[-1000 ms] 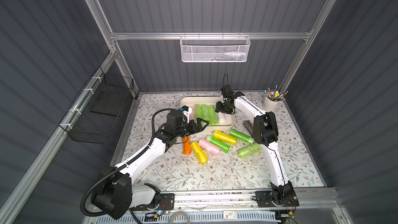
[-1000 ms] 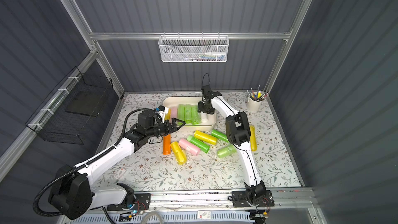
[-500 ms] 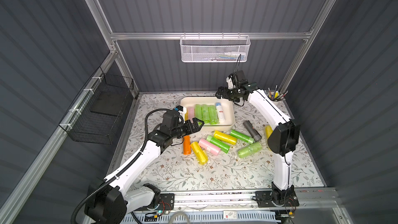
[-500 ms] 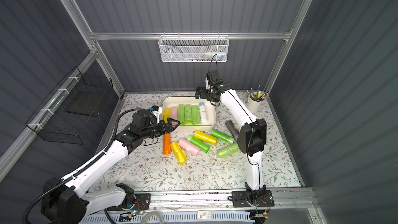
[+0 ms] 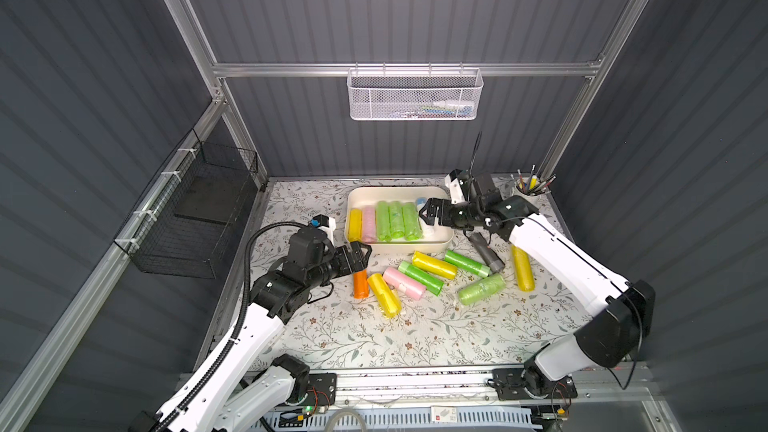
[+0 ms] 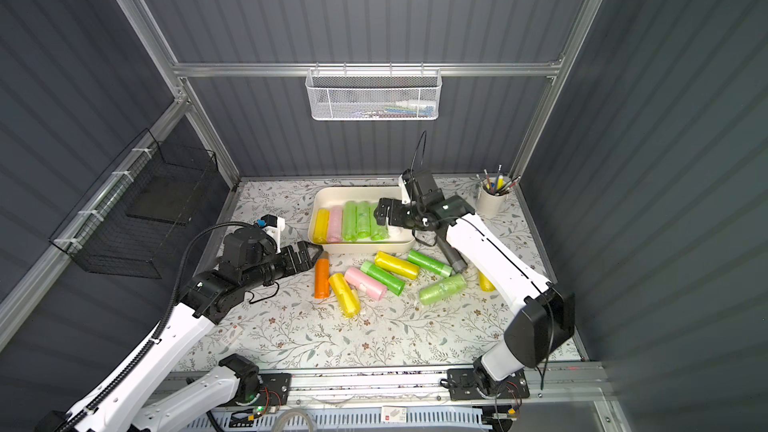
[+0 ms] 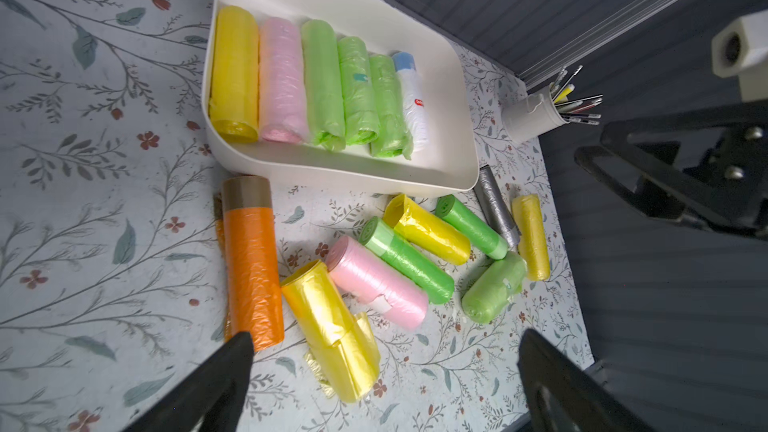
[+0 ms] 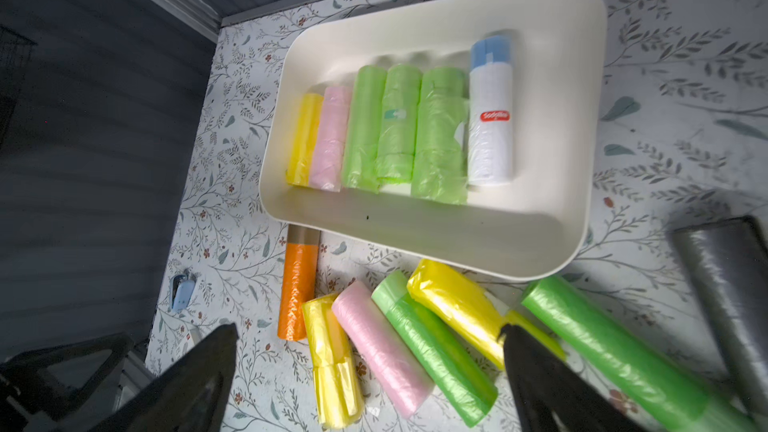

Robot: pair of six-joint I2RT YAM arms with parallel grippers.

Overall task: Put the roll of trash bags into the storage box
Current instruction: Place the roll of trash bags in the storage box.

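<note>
The cream-white storage box (image 5: pixel 415 248) (image 6: pixel 365 248) stands at the back middle of the table. It holds a yellow, a pink, three green and a white roll (image 8: pixel 490 126) (image 7: pixel 413 105) side by side. Several loose rolls lie in front of it, from an orange roll (image 5: pixel 360 284) (image 7: pixel 249 268) at the left to a yellow roll (image 5: pixel 523 268) at the right. My left gripper (image 5: pixel 361 257) (image 7: pixel 384 342) is open and empty above the orange roll's far end. My right gripper (image 5: pixel 428 214) (image 8: pixel 368 332) hangs open and empty above the box's right part.
A white mesh basket (image 5: pixel 415 95) hangs on the back wall and a black wire basket (image 5: pixel 195 218) on the left wall. A cup of pens (image 5: pixel 528 191) stands at the back right corner. A grey roll (image 5: pixel 486 251) lies under my right arm.
My right gripper opened and left the white roll in the box, then lifted clear of it. My left gripper drew back a little toward the front left.
</note>
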